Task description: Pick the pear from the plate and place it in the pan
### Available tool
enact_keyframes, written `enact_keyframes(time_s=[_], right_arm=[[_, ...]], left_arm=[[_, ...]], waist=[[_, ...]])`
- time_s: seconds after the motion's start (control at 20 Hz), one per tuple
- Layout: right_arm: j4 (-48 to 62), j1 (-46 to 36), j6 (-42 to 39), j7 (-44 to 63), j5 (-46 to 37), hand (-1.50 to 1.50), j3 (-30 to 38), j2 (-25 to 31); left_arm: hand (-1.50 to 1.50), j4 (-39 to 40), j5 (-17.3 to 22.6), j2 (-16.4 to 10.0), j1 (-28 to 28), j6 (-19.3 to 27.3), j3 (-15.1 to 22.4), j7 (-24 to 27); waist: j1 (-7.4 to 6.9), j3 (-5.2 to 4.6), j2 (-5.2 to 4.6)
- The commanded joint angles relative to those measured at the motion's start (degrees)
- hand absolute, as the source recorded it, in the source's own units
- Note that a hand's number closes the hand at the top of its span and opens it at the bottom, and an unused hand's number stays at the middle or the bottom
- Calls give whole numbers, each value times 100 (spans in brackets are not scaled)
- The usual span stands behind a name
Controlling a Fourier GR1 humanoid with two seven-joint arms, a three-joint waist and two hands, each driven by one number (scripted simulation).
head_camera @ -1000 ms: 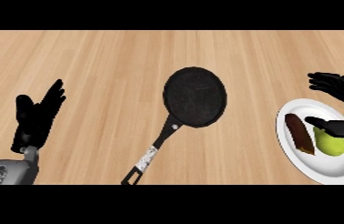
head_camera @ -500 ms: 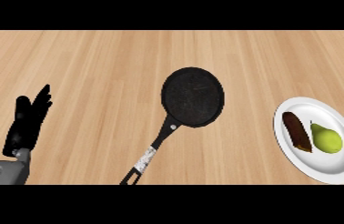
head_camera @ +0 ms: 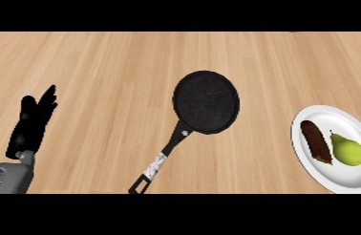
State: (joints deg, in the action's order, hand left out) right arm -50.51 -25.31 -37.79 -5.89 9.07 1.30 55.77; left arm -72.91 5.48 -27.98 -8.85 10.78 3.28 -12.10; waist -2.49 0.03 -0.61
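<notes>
My left robot hand (head_camera: 32, 126) rests at the lower left of the wooden tabletop (head_camera: 106, 62), fingers straight, held close together and pointing up, holding nothing. My right robot hand is out of view, so I cannot tell how its fingers stand. The pear (head_camera: 345, 149) lies on the white plate (head_camera: 323, 116) at the far right edge, which cuts off part of the plate. Just beside the pear, on the side toward the pan, lies a dark brown elongated thing (head_camera: 316, 141). The black pan (head_camera: 206, 101) sits in the middle of the tabletop, apart from the plate, with bare wood between them. Its handle (head_camera: 161, 160) runs down and to the left, toward the lower edge.
</notes>
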Motion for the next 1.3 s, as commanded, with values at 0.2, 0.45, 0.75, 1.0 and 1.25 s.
enact_keyframes(time_s=[0.2,0.45,0.75,1.0,1.25], right_arm=[[-297,-905,-730,531,-1492,-150,-1414,19],[147,-1504,-1104,442,-2346,-150,-1980,-235],[34,-1142,-1113,67,-3075,-150,-2344,-534],[194,-1051,-804,116,-3557,-150,-2231,-1007],[120,-702,-507,-162,-4143,-150,-2271,-953]], left_arm=[[0,21,10,-4,78,-103,-80,110],[0,6,-54,53,-106,-66,-92,-152],[0,-454,-193,128,288,59,-172,-234],[0,458,-166,87,-221,-309,-561,138],[0,248,-482,360,113,-47,-494,283]], waist=[[-49,-5,13],[12,2,7],[163,0,52],[231,-4,46],[237,-4,52]])
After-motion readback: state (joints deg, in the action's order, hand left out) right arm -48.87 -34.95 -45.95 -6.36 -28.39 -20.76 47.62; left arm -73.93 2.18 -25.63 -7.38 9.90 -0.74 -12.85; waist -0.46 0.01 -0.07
